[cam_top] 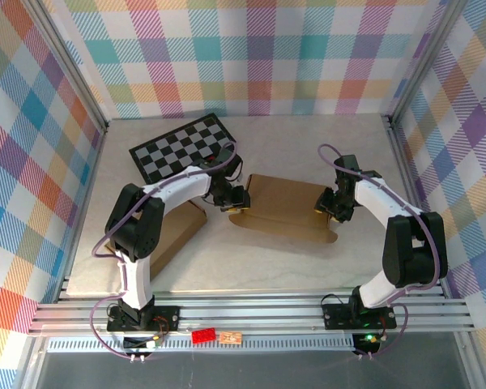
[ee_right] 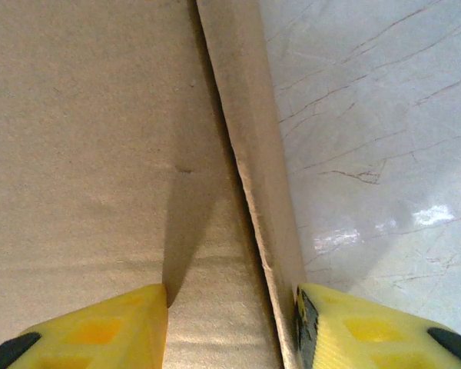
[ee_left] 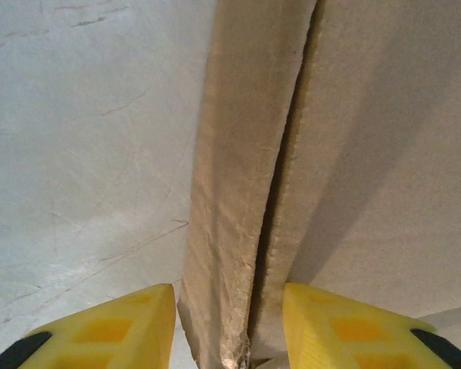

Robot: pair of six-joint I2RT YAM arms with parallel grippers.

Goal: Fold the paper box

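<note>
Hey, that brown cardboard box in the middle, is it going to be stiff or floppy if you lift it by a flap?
Probably stiff across the panels: the cardboard box lies flat with straight edges. Its side flap stands up along a crease, so it likely hinges there. It looks thin and may slide on the glossy table.

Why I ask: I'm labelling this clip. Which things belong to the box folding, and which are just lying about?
In the job: flat cardboard box; left gripper and right gripper, each straddling one of its side flaps.
Lying about: checkerboard; second cardboard piece at the left; red block on the front rail.
</note>
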